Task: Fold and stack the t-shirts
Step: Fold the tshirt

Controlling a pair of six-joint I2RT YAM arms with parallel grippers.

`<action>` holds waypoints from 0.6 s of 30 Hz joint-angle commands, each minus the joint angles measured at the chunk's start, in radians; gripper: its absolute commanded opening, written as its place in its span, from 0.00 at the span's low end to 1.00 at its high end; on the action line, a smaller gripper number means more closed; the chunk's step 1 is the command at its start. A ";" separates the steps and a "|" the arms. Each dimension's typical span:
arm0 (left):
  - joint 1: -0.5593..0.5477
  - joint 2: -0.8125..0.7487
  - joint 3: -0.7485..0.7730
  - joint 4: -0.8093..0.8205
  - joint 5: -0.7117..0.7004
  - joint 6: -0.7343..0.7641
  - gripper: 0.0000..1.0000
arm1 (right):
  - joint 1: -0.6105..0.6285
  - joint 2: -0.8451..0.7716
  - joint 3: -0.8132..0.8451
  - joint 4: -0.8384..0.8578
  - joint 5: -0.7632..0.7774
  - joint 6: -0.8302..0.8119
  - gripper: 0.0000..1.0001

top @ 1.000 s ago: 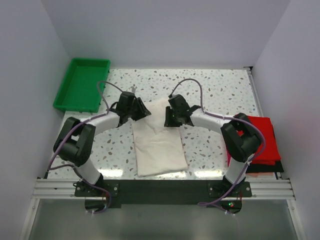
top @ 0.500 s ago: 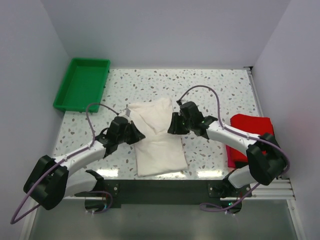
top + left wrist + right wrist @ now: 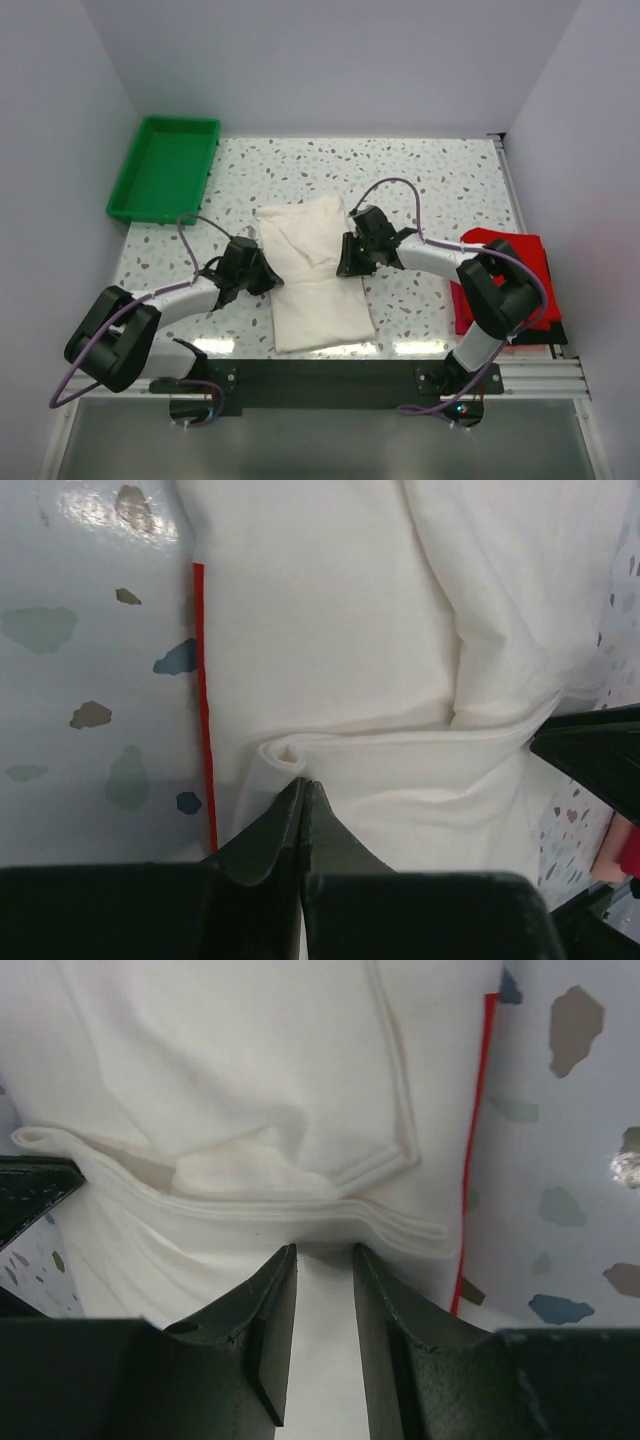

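Observation:
The off-white t-shirt [image 3: 318,295] lies partly folded at the table's centre, with a cross fold at mid-length. My left gripper [image 3: 270,279] is at its left edge. In the left wrist view the left gripper [image 3: 302,785] is shut, its tips touching the rolled fold edge of the shirt [image 3: 350,630]; no cloth shows between them. My right gripper [image 3: 344,266] is at the right edge. In the right wrist view the right gripper [image 3: 325,1252] is slightly open, tips against the layered hem of the shirt [image 3: 230,1060]. Folded red t-shirts [image 3: 515,265] lie on a black one [image 3: 530,336] at the right.
A green plastic tray [image 3: 165,165] stands at the back left. A thin red line [image 3: 198,680] runs along the shirt's edge on the speckled table, and the red line [image 3: 475,1140] also shows in the right wrist view. White walls close in both sides.
Both grippers have come from the shirt's far end toward me to the fold at mid-length. The shirt's far part now lies uncovered. Both arms' elbows shifted.

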 commanded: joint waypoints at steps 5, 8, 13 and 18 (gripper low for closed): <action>0.089 0.017 -0.056 0.092 -0.016 -0.028 0.13 | -0.149 0.095 0.009 0.058 -0.134 0.014 0.33; 0.091 0.020 -0.059 0.081 -0.016 -0.028 0.14 | -0.157 0.101 -0.008 0.081 -0.174 0.032 0.33; 0.098 -0.041 -0.048 0.057 -0.001 -0.007 0.20 | -0.179 0.018 -0.029 0.071 -0.199 0.051 0.35; 0.098 -0.194 -0.001 -0.085 0.008 0.019 0.37 | -0.189 -0.182 -0.043 -0.052 -0.125 0.043 0.43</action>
